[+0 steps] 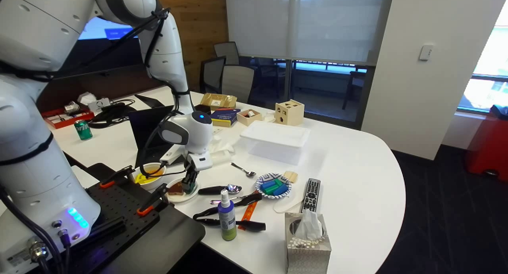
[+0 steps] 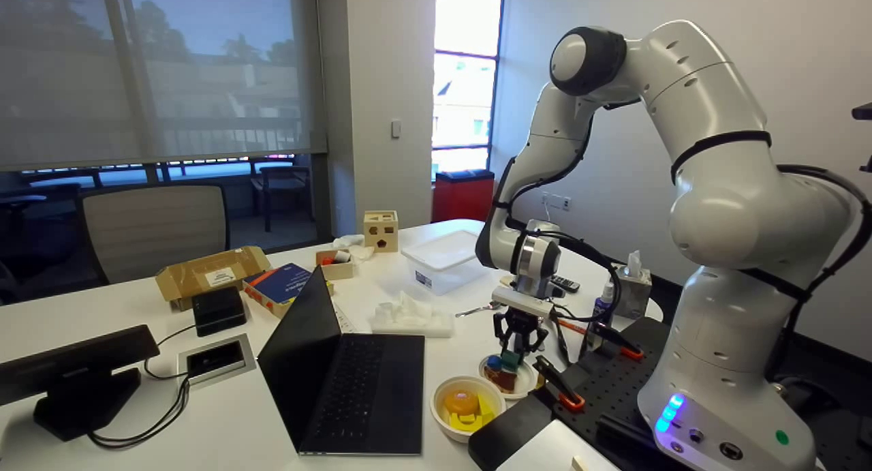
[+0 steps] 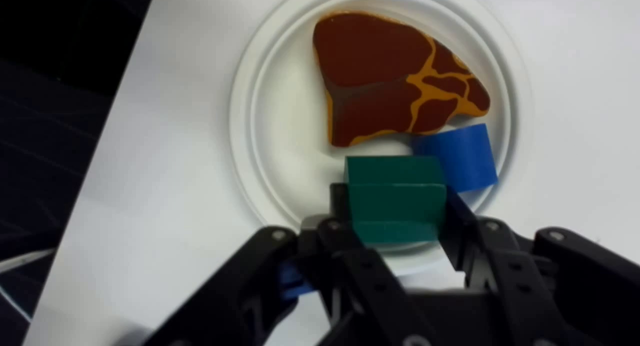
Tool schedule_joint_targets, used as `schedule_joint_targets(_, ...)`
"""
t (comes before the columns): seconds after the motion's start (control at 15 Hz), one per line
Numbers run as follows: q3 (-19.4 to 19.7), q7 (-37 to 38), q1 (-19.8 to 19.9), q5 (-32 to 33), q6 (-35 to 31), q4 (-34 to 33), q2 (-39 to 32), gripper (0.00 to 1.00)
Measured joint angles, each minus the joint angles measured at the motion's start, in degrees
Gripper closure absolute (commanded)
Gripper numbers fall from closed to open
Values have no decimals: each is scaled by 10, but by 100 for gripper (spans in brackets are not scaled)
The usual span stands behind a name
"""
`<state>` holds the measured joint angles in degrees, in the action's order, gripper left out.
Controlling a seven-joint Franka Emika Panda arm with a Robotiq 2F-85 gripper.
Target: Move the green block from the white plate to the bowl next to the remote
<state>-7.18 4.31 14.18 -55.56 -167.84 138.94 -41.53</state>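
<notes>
end effector grips the green block; below it, white plate with toy steak, blue block; farther off, bowl of blocks on the table; chairs beyond.

White table in an exterior view, bowl as centre, tub at 12 o'clock, remote at 3:30, tissue box at 5, white plate at 9

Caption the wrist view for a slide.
Gripper holds the green block over the white plate, with a toy steak and blue block on it.
</notes>
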Motion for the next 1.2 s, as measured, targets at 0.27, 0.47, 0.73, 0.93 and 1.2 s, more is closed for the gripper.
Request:
schedule_joint_targets(0.27,-6,-35,29,1,0,32,79,81)
schedule_joint_targets(0.47,23,-53,39,23,-4,56,161,81)
schedule_joint_targets(0.73,91,-75,47,97,-8,41,227,81)
schedule_joint_targets(0.93,115,-123,72,130,-6,-6,227,81)
schedule_joint_targets(1.2,111,-200,101,143,-2,-82,176,81)
